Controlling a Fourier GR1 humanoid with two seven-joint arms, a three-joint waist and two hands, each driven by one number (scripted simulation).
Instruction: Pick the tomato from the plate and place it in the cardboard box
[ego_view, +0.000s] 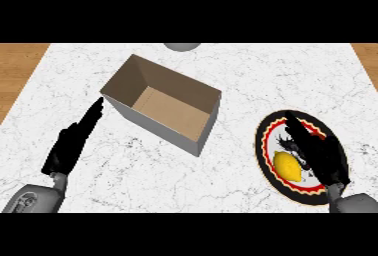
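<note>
Right fingers: the fingers (297, 127) of the right hand (319, 155) were straight and pressed together, holding nothing, stretched over the plate toward its far rim.
Left fingers: the fingers (91, 114) of the left hand (70, 145) were straight and together too, their tips just beside the near left corner of the cardboard box.
Task's thing: a yellow, lemon-shaped fruit (288, 166) lay on the plate where the task names a tomato; no red fruit showed. It sat just left of the right hand; I could not tell whether they touched.
Long axis: the fruit's long axis ran from upper left to lower right, its narrower end toward the near rim.
Right hand pose: the hand lay slanted across the plate's right half, its grey forearm entering at the lower right corner.
Left hand pose: the hand slanted up and to the right, its forearm at the lower left.
Plate: the plate (270, 131) was black-rimmed with a red and cream band, well apart from the box.
Cardboard box: the cardboard box (159, 127) stood open-topped, turned at an angle.
Surface: the surface (221, 190) was white marble.
Room: wood floor (18, 65) showed on both sides, and a grey rounded object (181, 46) sat at the far edge.
</note>
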